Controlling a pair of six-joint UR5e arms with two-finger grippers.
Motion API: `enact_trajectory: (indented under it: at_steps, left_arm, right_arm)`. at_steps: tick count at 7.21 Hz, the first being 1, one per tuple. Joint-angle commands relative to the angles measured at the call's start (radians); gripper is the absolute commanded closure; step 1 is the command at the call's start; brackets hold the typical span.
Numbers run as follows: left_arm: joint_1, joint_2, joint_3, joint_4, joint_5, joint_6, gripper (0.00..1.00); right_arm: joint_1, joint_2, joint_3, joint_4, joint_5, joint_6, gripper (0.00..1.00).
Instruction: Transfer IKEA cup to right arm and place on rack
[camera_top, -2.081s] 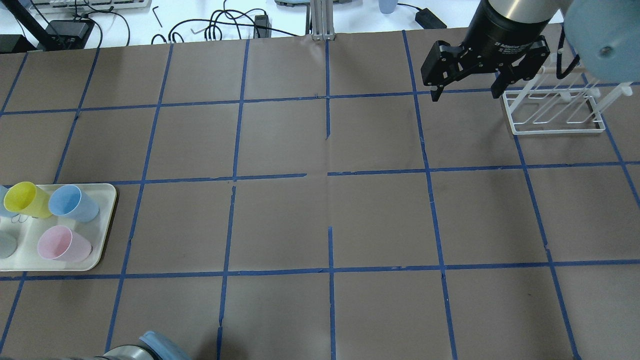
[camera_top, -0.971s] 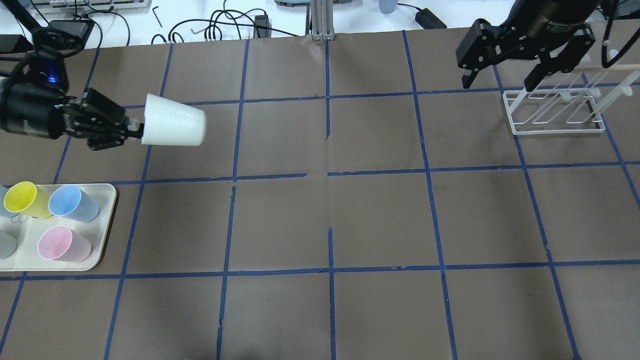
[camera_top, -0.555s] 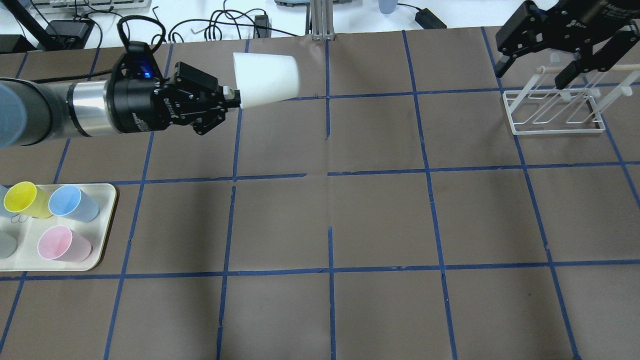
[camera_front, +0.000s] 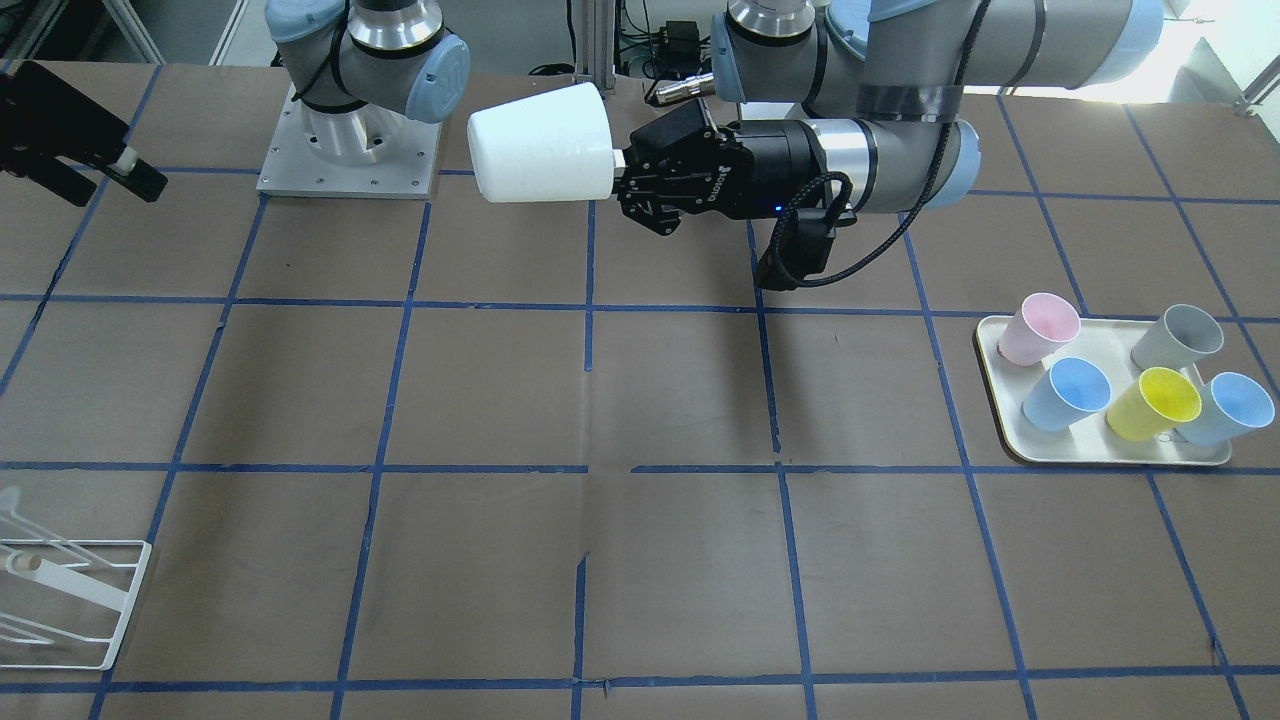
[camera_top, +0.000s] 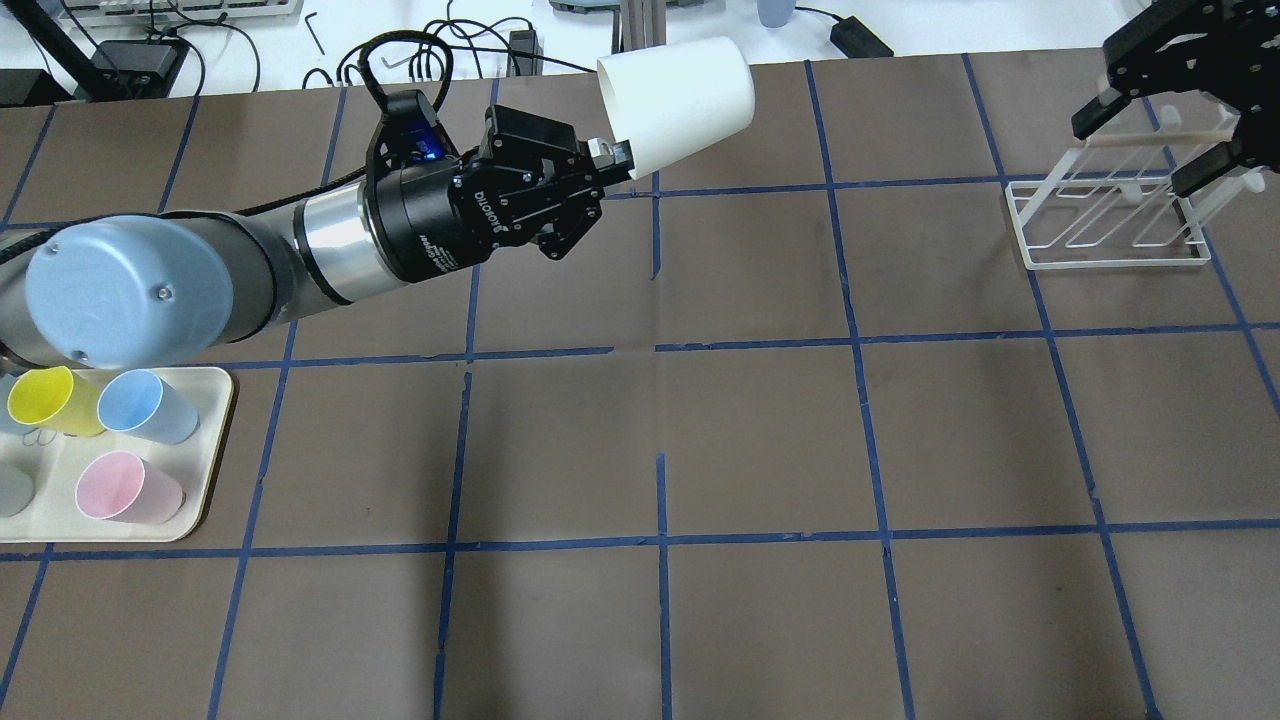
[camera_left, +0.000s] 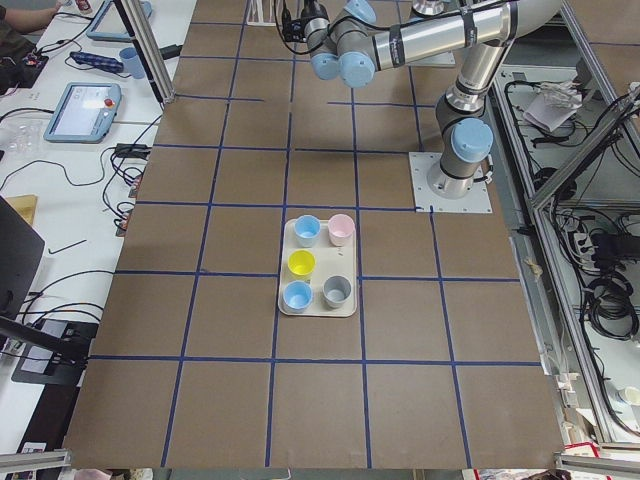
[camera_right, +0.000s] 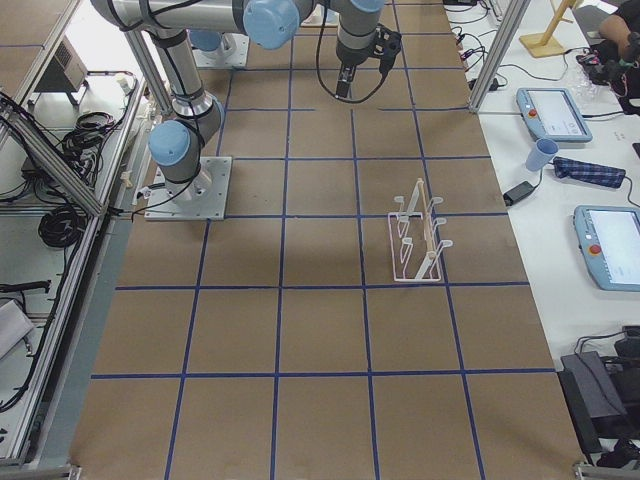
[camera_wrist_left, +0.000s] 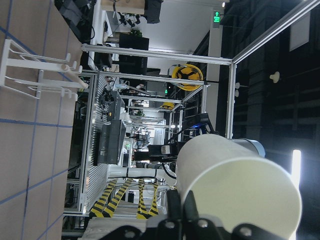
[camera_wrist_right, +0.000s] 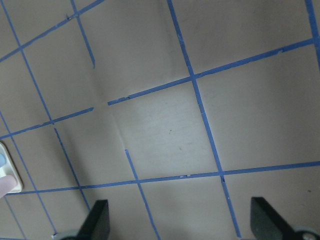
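Observation:
My left gripper (camera_top: 608, 157) is shut on the rim of the IKEA cup (camera_top: 675, 100), a cream-white tumbler held on its side in the air above the table's far middle, its base pointing right. The cup also shows in the front view (camera_front: 540, 145) and the left wrist view (camera_wrist_left: 235, 185). My right gripper (camera_top: 1140, 150) is open and empty, high over the white wire rack (camera_top: 1100, 225) at the far right, well apart from the cup. The right wrist view shows its spread fingers (camera_wrist_right: 97, 220) over bare table.
A cream tray (camera_top: 215, 440) at the near left holds yellow, blue, pink and grey cups. The pink cup (camera_front: 1040, 328) and grey cup (camera_front: 1178, 338) stand on it. Cables and devices lie past the table's far edge.
My left arm has swung right and farther across the table, carrying the cup toward the middle. My right gripper has drifted right, toward the far right corner, still open.

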Motion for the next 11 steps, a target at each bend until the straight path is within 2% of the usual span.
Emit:
enact_trajectory:
  at_steps: [1, 4, 5, 8, 11]
  left_arm:
    - [-0.024, -0.003, -0.04, 0.044, -0.048, -0.003, 1.0]
    - [-0.125, -0.042, -0.04, 0.11, -0.123, -0.008, 1.0]
    - [-0.128, -0.042, -0.042, 0.11, -0.12, -0.008, 1.0]
    - [-0.133, -0.041, -0.045, 0.111, -0.116, -0.005, 1.0]
    - [-0.139, -0.039, -0.046, 0.106, -0.109, -0.005, 1.0]
  right_arm:
    - [-0.094, -0.001, 0.001, 0.166, 0.151, -0.044, 0.0]
    - [-0.099, -0.012, 0.009, 0.414, 0.314, -0.035, 0.0]
    - [-0.097, -0.041, 0.015, 0.503, 0.376, -0.03, 0.0]
    - [-0.085, -0.035, 0.034, 0.516, 0.491, 0.005, 0.0]
    - [0.022, -0.024, 0.086, 0.509, 0.562, 0.007, 0.0]
